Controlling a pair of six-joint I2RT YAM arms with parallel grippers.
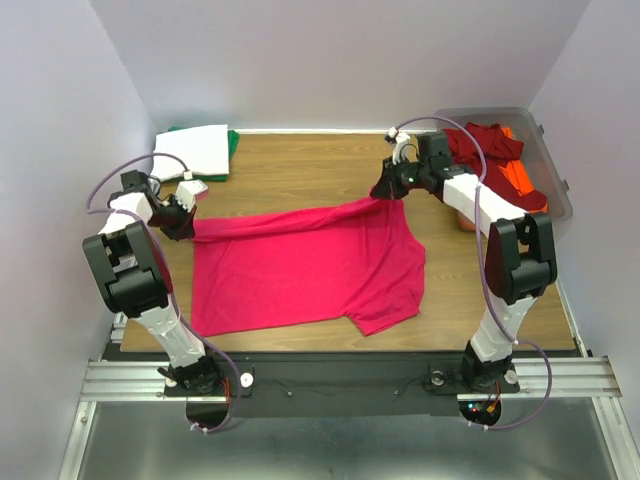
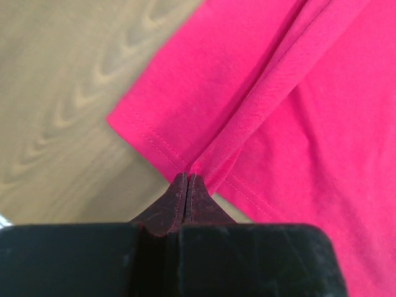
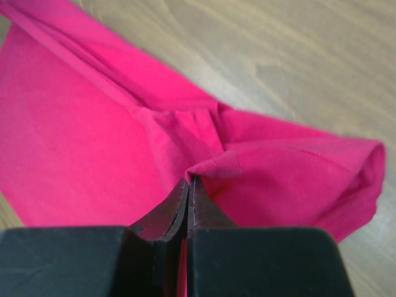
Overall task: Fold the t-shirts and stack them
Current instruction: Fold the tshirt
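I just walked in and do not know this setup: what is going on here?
Two robot arms are handling a bright pink-red t-shirt. The left gripper and the right gripper are each shut on its far edge, pulled taut between them; the rest lies on the wooden table. A folded white shirt sits far left.

A: The pink-red t-shirt (image 1: 300,265) is recorded as matt knit cloth, hems stitched.
B: Confirmed. The surface (image 1: 300,170) is noted as smooth wood grain, faint sheen.
A: Left fingers (image 2: 168,210) are logged as black, matt, scuffed.
B: The bin (image 1: 553,170) is entered as clear grey plastic; the rail (image 1: 130,378) as bare metal.
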